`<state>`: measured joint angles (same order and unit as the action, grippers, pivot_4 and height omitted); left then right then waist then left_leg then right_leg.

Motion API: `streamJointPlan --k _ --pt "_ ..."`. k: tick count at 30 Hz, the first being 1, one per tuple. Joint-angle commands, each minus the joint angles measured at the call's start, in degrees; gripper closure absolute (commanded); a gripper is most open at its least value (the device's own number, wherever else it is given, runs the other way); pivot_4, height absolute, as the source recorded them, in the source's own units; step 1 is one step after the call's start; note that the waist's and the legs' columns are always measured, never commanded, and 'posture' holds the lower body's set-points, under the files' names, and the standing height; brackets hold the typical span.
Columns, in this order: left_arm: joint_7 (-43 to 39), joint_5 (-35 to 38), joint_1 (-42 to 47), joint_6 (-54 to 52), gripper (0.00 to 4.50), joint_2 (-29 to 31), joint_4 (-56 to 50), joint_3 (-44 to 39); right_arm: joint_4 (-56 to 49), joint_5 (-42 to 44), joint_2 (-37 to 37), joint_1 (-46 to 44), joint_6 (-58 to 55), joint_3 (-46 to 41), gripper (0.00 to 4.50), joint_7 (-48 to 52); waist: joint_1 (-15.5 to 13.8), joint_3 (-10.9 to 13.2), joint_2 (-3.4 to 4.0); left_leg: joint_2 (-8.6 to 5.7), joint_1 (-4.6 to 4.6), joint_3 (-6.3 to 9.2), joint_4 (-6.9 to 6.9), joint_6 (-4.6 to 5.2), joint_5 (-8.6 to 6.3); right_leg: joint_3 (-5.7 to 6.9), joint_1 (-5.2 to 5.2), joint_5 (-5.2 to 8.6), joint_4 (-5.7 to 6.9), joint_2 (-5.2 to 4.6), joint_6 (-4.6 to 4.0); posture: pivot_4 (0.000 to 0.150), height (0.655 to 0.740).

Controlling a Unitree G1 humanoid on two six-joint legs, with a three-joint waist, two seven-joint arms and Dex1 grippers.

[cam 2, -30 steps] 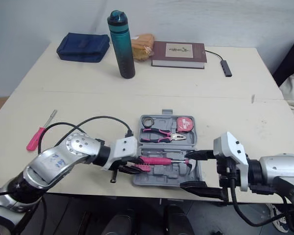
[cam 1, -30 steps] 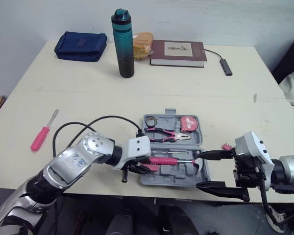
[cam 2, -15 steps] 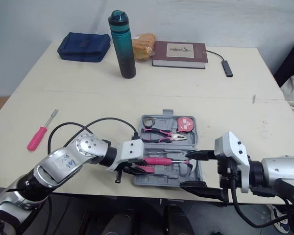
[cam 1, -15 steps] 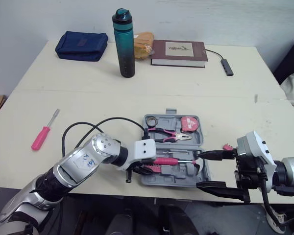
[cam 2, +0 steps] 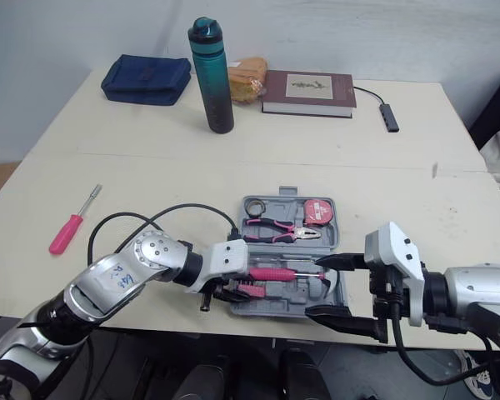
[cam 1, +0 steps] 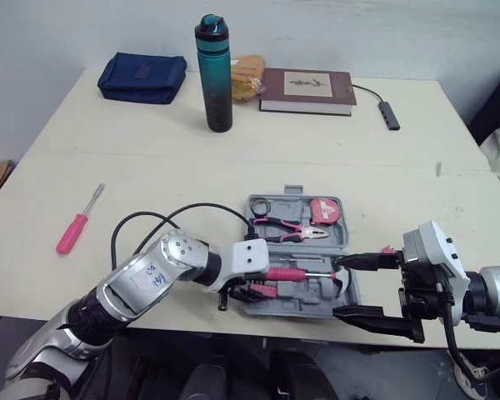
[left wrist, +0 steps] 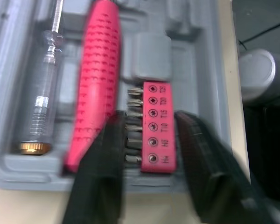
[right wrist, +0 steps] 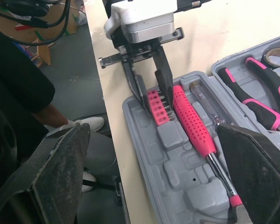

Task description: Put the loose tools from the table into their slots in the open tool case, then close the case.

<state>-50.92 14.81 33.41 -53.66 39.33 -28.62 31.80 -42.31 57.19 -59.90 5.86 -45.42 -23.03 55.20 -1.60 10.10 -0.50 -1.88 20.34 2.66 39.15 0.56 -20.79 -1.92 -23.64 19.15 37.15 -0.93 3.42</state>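
Far out to the left of the left gripper (left wrist: pixel 149 117), well apart from it, the loose screwdriver (cam 1: pixel 71 234) lies alone on the surface (cam 1: pixel 150 167). Its long axis runs away from the robot and leans a little toward the gripper's side at the far end. The pink handle is the near end and the bare steel shaft points away. I judge this to be the relation the next move turns on. The left arm is much the nearer of the two, and it would have to swing outward and meet the handle across its width.

That left gripper is at the near left corner of the tool case (right wrist: pixel 149 158), closed to a narrow gap about the bit holder (left wrist: pixel 158 128). One finger is against the bit tips and the other against the pink block. The holder looks seated in its slot, with a pink-handled hammer (left wrist: pixel 95 79) bedded just beside it, so letting go looks like the step in hand.

Past the case's right end, just beside it, the right gripper (cam 1: pixel 368 288) is spread wide and empty, its fingers pointing back toward the left gripper. The whole case lies between it and the loose screwdriver.
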Motion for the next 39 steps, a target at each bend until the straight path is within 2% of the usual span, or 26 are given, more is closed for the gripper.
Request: streamJointPlan --k 1,3,8,13,16,22,24,30,39 --pt "0.03 -0.60 -0.15 -0.63 1.04 2.22 -1.33 -1.90 -1.17 0.90 -0.03 0.20 0.37 -1.16 0.00 0.02 0.02 -0.01 0.00 0.00 -0.02 0.00 0.01 0.00 0.00 0.00 0.01 0.00 0.02 0.00 0.00 0.150 0.7400" --pt "-0.98 1.73 -0.51 -2.48 0.17 3.49 -3.20 -4.46 -1.32 0.71 0.13 0.46 0.56 -1.18 0.00 -0.07 0.04 -0.01 -0.01 0.00 -0.05 0.00 0.01 -0.01 0.00 0.00 0.04 0.00 0.04 0.00 0.00 0.150 0.7400" --pt "-3.64 4.37 -4.05 0.96 0.17 8.23 -4.32 -10.75 -1.54 0.72 0.14 0.85 0.79 -1.30 0.00 -0.22 0.24 -0.01 -0.01 0.02 -0.06 0.00 -0.02 -0.02 0.01 -0.01 -0.02 0.01 0.15 0.04 -0.03 0.150 0.7400" --pt "-6.38 3.31 -9.13 17.38 0.17 6.54 1.75 -14.62 -1.48 0.53 0.10 1.19 1.05 -1.48 0.00 -0.29 -0.11 -0.01 -0.01 0.02 -0.04 0.00 0.00 -0.03 0.02 0.02 0.01 0.01 0.03 -0.01 -0.02 0.150 0.7400" --pt "-8.87 6.29 -9.85 22.92 0.95 2.89 4.24 -16.68 -1.48 0.53 0.02 1.05 1.08 -1.41 0.00 -0.39 -0.42 -0.01 -0.01 0.01 -0.02 0.01 0.02 -0.02 0.01 0.04 0.02 0.01 -0.02 -0.03 -0.01 0.150 0.7400" --pt "-10.54 3.61 -10.55 25.72 3.74 1.76 6.73 -14.09 -1.73 0.64 0.19 1.22 0.98 -1.26 0.00 -0.85 0.06 -0.01 -0.01 0.01 -0.02 0.00 0.00 -0.01 0.00 0.03 0.01 0.00 -0.01 -0.01 -0.01 0.150 0.7400" --pt "-10.37 2.67 -10.29 26.34 4.45 1.14 7.72 -13.51 -1.77 0.78 0.22 1.26 0.96 -1.27 0.00 -1.02 0.16 -0.01 0.00 0.02 -0.04 -0.01 0.00 -0.01 0.00 0.02 0.01 0.00 0.03 0.00 -0.01 0.150 0.7400" --pt "-9.93 -2.01 -9.25 26.52 4.45 -0.30 12.34 -9.76 -1.79 0.64 0.40 1.40 1.11 -1.15 0.00 -1.37 0.07 -0.02 -0.01 0.01 -0.04 -0.01 0.00 0.00 0.00 0.01 0.01 0.00 0.06 0.00 -0.01 0.150 0.7400" --pt "-8.69 -8.79 -8.21 22.40 4.45 0.82 16.45 -4.38 -2.06 0.66 1.12 1.83 1.25 -1.06 0.00 -2.60 0.08 -0.23 -0.03 0.01 -0.18 -0.01 0.00 0.02 -0.01 0.00 0.15 0.01 0.06 0.00 -0.01 0.150 0.7400"
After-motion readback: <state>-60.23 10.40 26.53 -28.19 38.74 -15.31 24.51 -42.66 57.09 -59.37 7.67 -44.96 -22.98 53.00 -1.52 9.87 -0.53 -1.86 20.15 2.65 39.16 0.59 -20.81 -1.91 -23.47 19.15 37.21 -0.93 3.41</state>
